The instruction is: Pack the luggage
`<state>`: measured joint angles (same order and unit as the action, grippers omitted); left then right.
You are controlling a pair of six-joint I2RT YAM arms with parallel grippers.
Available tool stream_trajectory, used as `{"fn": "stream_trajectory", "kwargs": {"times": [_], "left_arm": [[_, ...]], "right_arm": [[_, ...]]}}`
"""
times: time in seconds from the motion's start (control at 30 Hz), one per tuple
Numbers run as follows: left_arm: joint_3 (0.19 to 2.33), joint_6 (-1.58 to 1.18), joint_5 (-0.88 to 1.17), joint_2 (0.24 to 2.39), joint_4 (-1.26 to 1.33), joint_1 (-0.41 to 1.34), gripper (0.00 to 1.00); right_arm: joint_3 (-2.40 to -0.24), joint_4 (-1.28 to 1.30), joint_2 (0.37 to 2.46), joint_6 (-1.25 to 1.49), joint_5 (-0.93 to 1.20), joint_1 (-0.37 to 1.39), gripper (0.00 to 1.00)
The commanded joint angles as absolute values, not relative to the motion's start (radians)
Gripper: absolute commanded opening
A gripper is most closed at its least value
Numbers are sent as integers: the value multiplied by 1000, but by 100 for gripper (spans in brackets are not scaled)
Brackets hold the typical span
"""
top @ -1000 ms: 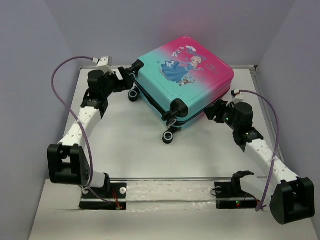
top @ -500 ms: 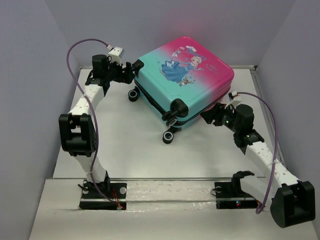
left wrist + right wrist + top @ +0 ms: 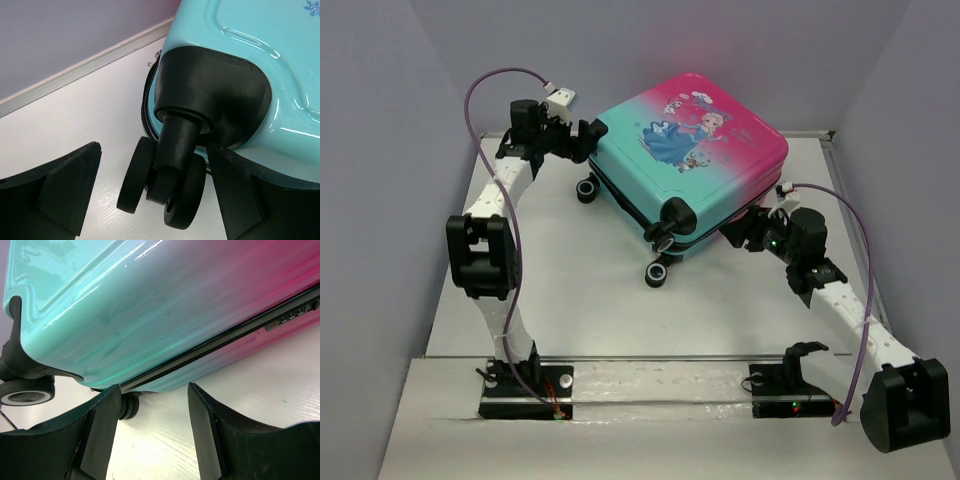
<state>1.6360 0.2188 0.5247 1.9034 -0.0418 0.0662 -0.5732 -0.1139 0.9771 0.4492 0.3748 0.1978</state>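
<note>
Luggage position: the luggage [image 3: 690, 160] is lying flat and closed on the table [image 3: 570, 300], sitting toward 12 o'clock in the top view, turned so that its wheeled end is facing 7 o'clock.
Luggage shell: the glossy hard shell is fading from teal at the 8 o'clock side to pink at the 2 o'clock side, and a cartoon princess print [image 3: 682, 132] is showing on the upward face.
Luggage fittings: black wheels [image 3: 656, 273] are sticking out at the wheeled end; a dark seam is running round the side between the two shells, with a small combination lock [image 3: 285, 320] sitting on it.
Left pincer: the left pincer [image 3: 153, 150] is reaching in at the luggage's 9 o'clock corner, its jaws standing wide apart on either side of a black twin wheel [image 3: 162, 192] and its corner housing, not touching them.
Right pincer: the right pincer [image 3: 154, 389] is waiting low at the luggage's 4 o'clock side, its jaws standing apart and gripping nothing, just short of the lower shell.
</note>
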Motion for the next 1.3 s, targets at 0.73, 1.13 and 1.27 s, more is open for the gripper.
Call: {"fn": "stream_trajectory", "kwargs": {"times": [0.73, 1.13, 1.27], "left_arm": [[1180, -70, 453, 1646, 199, 83, 6], [931, -213, 270, 1185, 49, 311, 6], [900, -270, 301, 1076, 51, 330, 6]], "right_arm": [[-756, -137, 1224, 489, 238, 123, 58], [-1050, -172, 1515, 469, 540, 123, 57], [-1222, -114, 1637, 491, 600, 123, 57]]}}
